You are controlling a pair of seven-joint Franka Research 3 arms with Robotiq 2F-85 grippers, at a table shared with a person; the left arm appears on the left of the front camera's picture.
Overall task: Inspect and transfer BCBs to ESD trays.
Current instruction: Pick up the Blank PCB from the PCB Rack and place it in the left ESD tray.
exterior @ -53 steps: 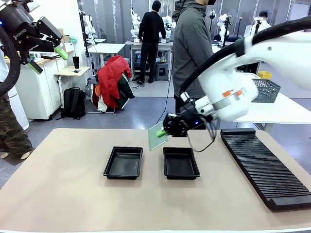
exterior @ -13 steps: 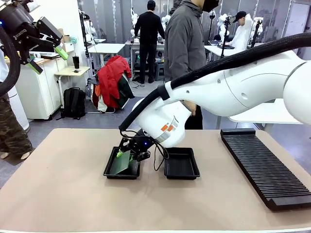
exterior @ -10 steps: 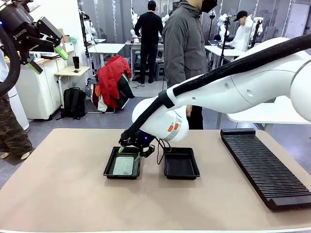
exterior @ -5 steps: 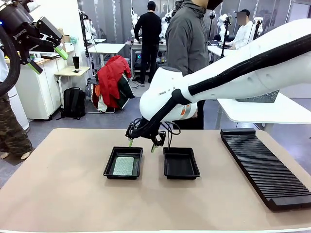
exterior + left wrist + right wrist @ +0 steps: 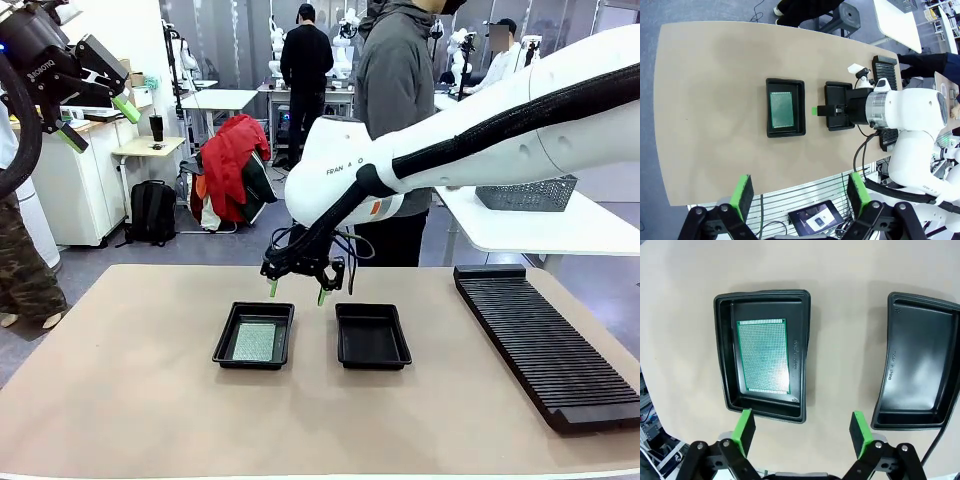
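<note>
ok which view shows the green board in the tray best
The right wrist view: it looks straight down on the board from close, so its hole grid shows. The left wrist view shows it small and far; the front view sees it at a shallow angle.

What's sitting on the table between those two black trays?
Nothing: bare table separates the tray holding the green board from the empty tray, clearest in the right wrist view.

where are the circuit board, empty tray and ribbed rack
circuit board (image 5: pixel 763 356), right wrist view, its centre
empty tray (image 5: pixel 920 365), right wrist view, bare floor
ribbed rack (image 5: pixel 545 345), front view, middle slats
</note>
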